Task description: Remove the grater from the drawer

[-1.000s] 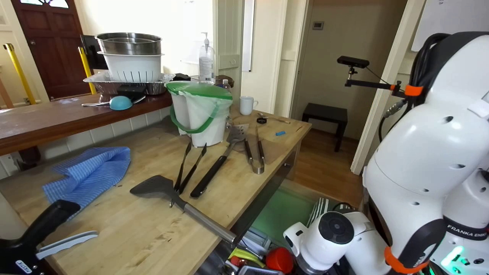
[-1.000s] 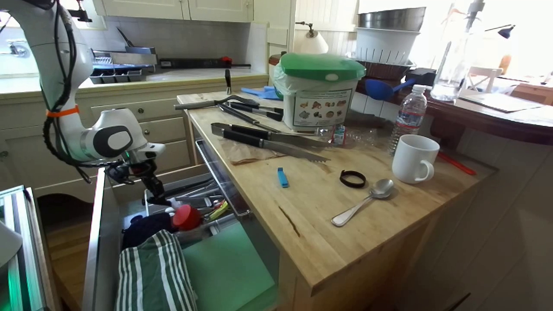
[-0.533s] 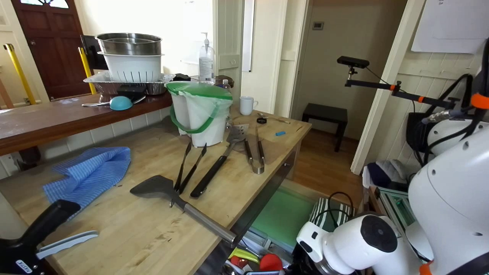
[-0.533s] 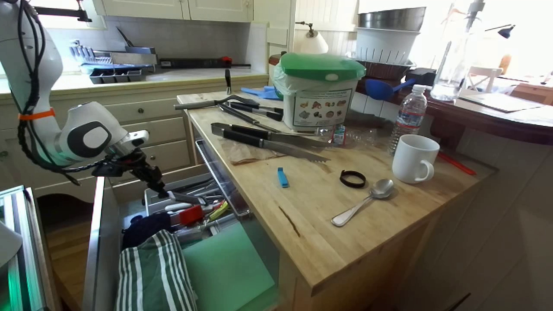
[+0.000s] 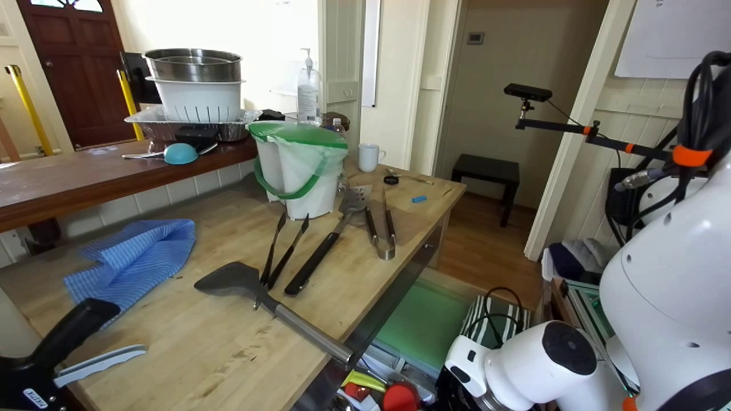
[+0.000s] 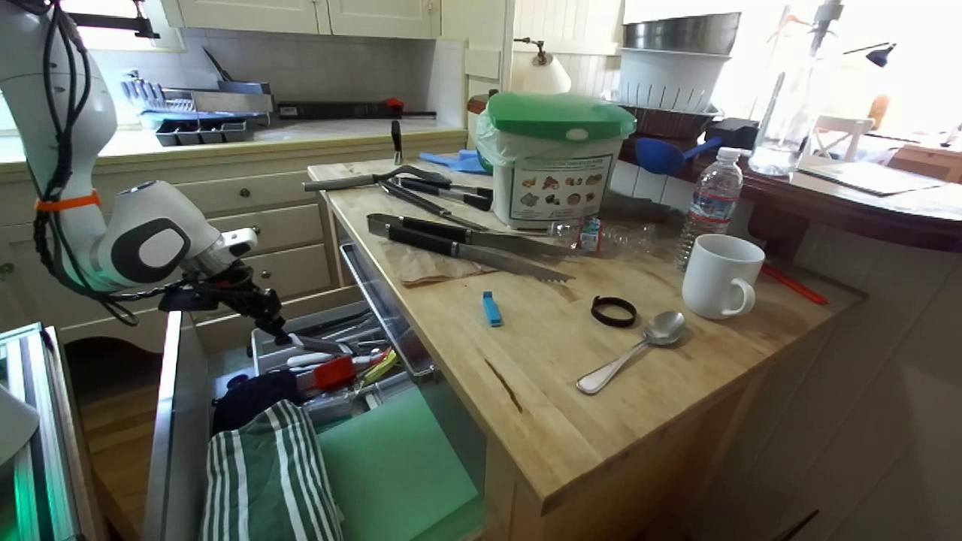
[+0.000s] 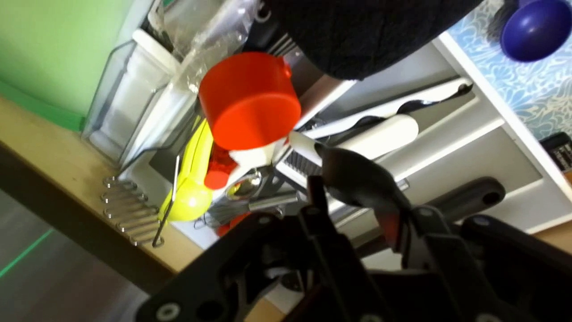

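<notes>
Target, best match: long, thin, flat grey metal grater [image 6: 323, 345], left of centre in an exterior view, running rightward from the tips of the black two-finger gripper [image 6: 281, 336]. In the wrist view I read it as the blurred dark shape at the fingers, right of centre. Jaws: narrow gap, well short of full spread; I call it a grip on the grater's near end, though the contact itself is blurred.

Progress: grey-walled pull-out drawer [image 6: 188, 406] is out, grater found and, I judge, held. Not removed yet; it sits within the drawer's outline. Can't tell if the far end hangs free. Left: lift, clear the drawer wall, set it down outside.

Around it: round red plastic cup [image 7: 250, 100] near the far end, possible snag; smooth white plastic handle [image 7: 380, 134] just beside it in the wrist view; white divided plastic tray [image 7: 505, 161] below. Further out, bottom left of an exterior view: green-and-white striped cloth [image 6: 263, 481], then flat green mat [image 6: 398, 466]. Outermost: light wooden table [image 6: 571, 443], carrying a black-bladed, grey-handled spatula [image 5: 297, 323].
</notes>
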